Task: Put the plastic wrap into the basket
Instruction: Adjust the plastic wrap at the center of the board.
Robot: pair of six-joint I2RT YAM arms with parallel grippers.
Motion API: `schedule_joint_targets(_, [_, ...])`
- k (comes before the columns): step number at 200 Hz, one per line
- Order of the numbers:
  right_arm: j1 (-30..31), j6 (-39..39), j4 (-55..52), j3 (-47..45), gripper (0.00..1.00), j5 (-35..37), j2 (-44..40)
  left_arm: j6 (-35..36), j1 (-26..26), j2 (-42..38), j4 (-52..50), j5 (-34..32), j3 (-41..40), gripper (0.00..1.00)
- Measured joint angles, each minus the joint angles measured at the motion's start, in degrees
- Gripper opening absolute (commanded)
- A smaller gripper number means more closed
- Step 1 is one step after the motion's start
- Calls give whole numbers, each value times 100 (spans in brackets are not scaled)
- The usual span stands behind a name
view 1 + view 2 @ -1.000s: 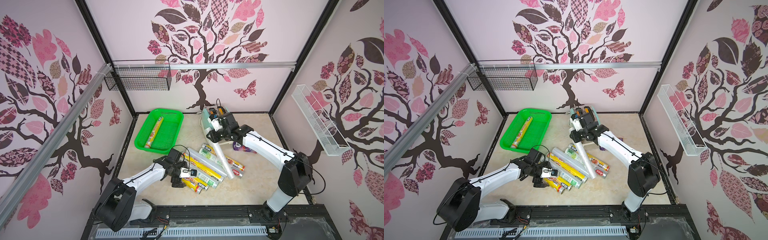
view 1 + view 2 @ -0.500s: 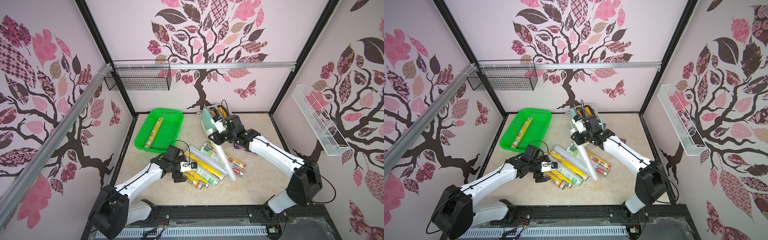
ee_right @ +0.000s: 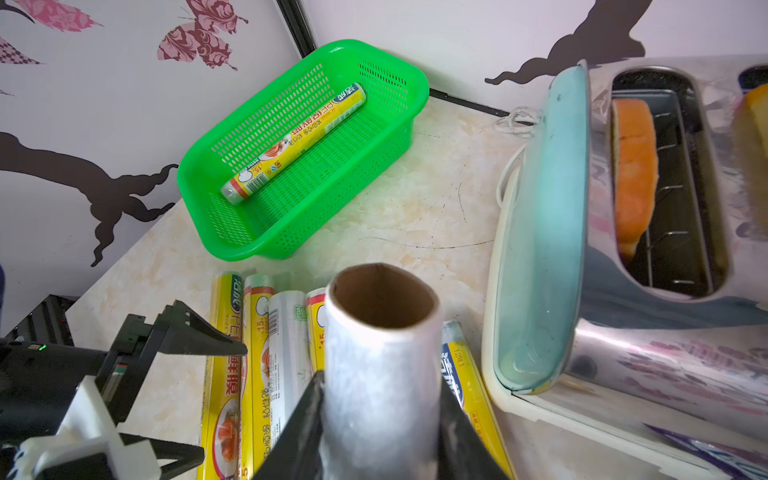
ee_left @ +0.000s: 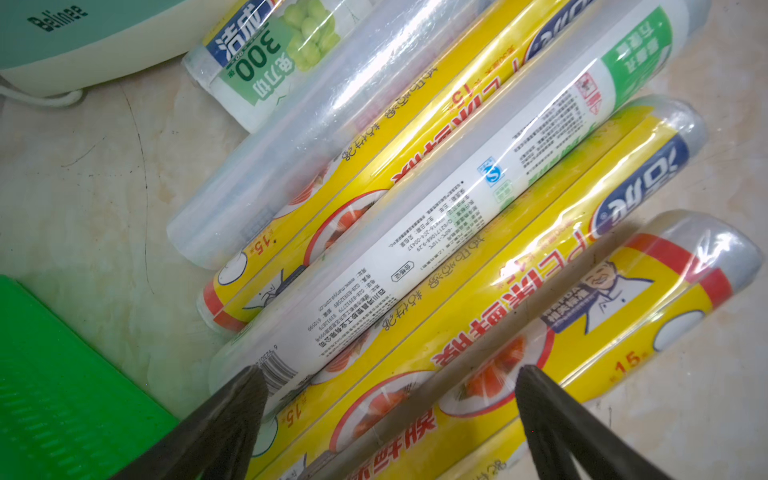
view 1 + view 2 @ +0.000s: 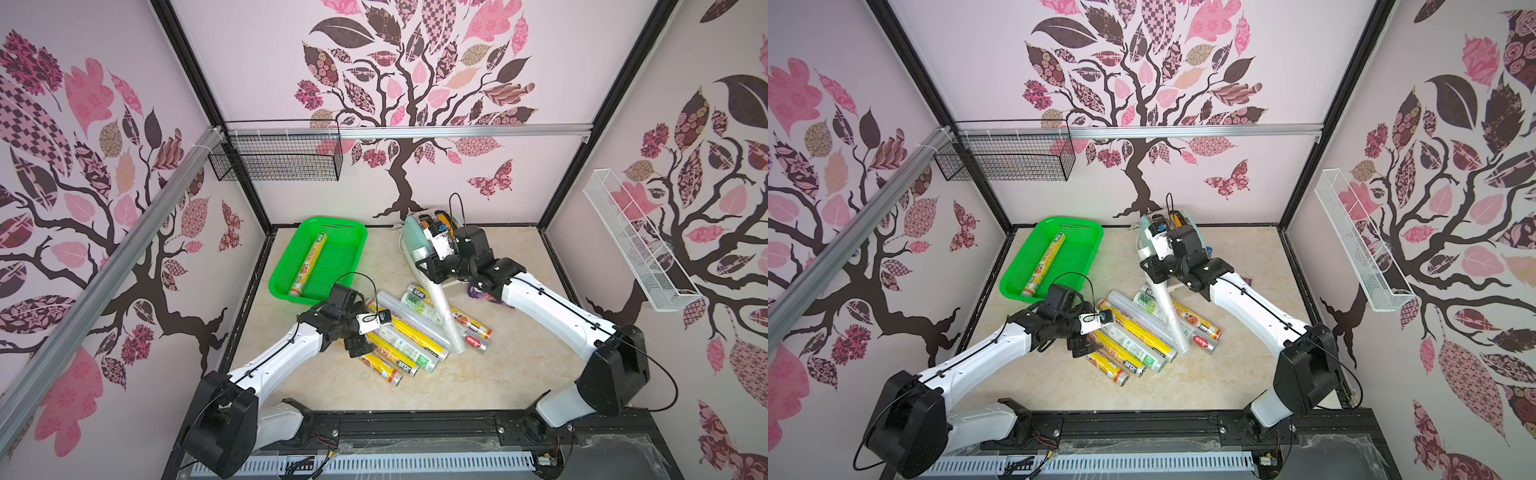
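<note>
The green basket (image 5: pixel 338 259) (image 5: pixel 1077 253) (image 3: pixel 332 166) stands at the back left with one yellow plastic wrap roll (image 5: pixel 309 266) (image 3: pixel 297 139) lying in it. Several more plastic wrap rolls (image 5: pixel 409 336) (image 5: pixel 1133 343) (image 4: pixel 415 232) lie in a pile mid-table. My right gripper (image 5: pixel 430 278) (image 5: pixel 1156 276) (image 3: pixel 380 378) is shut on the upper end of a clear roll (image 5: pixel 442 309) (image 3: pixel 380 345), which slants down with its low end resting on the pile. My left gripper (image 5: pixel 363 332) (image 5: pixel 1088 332) (image 4: pixel 388 380) is open, just above the yellow rolls at the pile's left end.
A mint-green toaster (image 5: pixel 419 245) (image 3: pixel 540 232) with bread in it stands right behind my right gripper. A purple bag (image 5: pixel 482 293) lies under the right arm. A black wire basket (image 5: pixel 276 160) and a white wire rack (image 5: pixel 636 245) hang on the walls.
The right arm has risen a little while keeping its grip on the clear roll's raised end. My left gripper has edged toward the back along the pile's ends, still open.
</note>
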Motion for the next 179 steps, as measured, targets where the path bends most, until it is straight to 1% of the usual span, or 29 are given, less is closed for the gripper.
schedule_joint_targets(24, [0,-68,24,22,35,33,0,9,258,28,-186,44,221,98])
schedule_joint_targets(46, [0,-83,72,48,35,83,0,-157,352,44,-267,85,673,98])
schedule_joint_targets(64, [0,-39,164,90,36,234,-7,-527,439,219,-404,133,1364,98])
schedule_joint_targets(90, [-7,179,494,118,36,616,-94,-1220,638,717,-595,378,2573,98])
schedule_joint_targets(108, [-46,448,717,278,34,898,-144,-1631,715,1036,-680,678,3276,98])
schedule_joint_targets(131, [-146,907,1062,645,32,1191,-144,-1954,715,1252,-741,1029,3759,98])
schedule_joint_targets(148, [-221,1360,1397,890,28,1467,-144,-2199,710,1447,-820,1209,4105,98])
schedule_joint_targets(179, [-273,2041,2205,929,27,1961,-133,-2549,710,1969,-960,1659,4935,98])
